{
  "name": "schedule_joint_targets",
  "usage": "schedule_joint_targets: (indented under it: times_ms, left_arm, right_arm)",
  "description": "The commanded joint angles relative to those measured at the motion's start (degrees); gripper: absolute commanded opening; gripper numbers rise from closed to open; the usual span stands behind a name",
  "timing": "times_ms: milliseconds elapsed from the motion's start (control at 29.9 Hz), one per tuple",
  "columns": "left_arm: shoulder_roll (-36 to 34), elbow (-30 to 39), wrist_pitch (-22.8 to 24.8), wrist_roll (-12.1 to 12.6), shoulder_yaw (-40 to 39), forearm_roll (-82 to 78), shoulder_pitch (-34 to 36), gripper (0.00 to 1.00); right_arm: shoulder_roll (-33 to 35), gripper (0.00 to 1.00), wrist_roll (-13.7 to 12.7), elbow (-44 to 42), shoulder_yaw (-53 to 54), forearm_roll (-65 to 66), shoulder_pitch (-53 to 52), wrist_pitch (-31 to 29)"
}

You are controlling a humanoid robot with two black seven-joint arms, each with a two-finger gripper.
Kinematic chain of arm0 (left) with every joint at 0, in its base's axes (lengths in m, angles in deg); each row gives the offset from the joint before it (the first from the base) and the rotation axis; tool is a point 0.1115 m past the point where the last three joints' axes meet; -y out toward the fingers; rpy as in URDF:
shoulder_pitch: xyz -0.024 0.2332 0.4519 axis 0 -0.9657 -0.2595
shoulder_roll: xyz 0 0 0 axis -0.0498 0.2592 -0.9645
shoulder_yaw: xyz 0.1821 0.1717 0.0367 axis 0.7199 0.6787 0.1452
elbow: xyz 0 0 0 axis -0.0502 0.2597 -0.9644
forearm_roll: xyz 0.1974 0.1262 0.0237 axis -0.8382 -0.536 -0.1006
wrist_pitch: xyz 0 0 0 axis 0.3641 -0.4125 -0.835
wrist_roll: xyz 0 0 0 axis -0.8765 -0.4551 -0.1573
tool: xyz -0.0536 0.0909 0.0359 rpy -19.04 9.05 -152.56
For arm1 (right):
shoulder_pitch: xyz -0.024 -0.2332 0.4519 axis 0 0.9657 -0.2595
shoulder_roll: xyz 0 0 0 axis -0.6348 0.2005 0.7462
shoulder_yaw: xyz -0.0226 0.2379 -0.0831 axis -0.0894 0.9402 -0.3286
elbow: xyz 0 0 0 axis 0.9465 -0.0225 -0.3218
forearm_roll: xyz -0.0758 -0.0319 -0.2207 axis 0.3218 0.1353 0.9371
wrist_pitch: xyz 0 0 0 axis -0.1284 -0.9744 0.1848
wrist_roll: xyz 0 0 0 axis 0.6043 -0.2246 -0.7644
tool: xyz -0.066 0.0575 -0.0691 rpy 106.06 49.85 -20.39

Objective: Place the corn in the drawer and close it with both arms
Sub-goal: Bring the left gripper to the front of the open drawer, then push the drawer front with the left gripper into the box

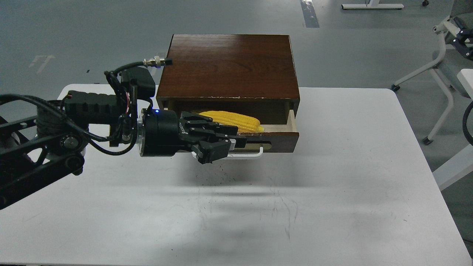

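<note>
The dark brown wooden box (pixel 229 64) stands at the table's far middle. Its drawer (pixel 282 136) is pulled partly out, pale cream inside. The yellow corn (pixel 236 120) lies across the drawer; its left end is hidden behind my gripper. My left arm reaches in from the left. My left gripper (pixel 238 143) is in front of the drawer's front panel, over its left half and the white handle (pixel 258 152). Its fingers look closed together and hold nothing. I cannot tell whether it touches the panel. My right gripper is partly in view at the right edge, near the top.
The white table (pixel 332 192) carries only the box. Its far edge runs just behind the drawer's opening. A white chair frame (pixel 441 96) and a black cable (pixel 467 125) stand off the table's right side.
</note>
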Motion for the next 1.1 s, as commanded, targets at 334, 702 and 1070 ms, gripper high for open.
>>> schedule_joint_targets:
  times_ms: [334, 702, 1070]
  left_arm:
    - [0.69, -1.92, 0.0, 0.63, 8.4, -10.03, -0.12, 0.0]
    - [2.0, -5.61, 0.0, 0.72, 9.62, -16.35, -0.12, 0.0]
    - [3.15, -7.02, 0.0, 1.16, 10.07, -18.29, 0.67, 0.0]
  right_arm:
    - [-5.17, 1.0, 0.48, -5.8, 4.21, -2.03, 4.45, -0.01]
    - [-6.57, 1.0, 0.48, -10.55, 5.08, -1.94, 4.98, -0.01]
    - [-6.57, 1.0, 0.48, -10.64, 5.53, -1.94, 5.06, -0.01]
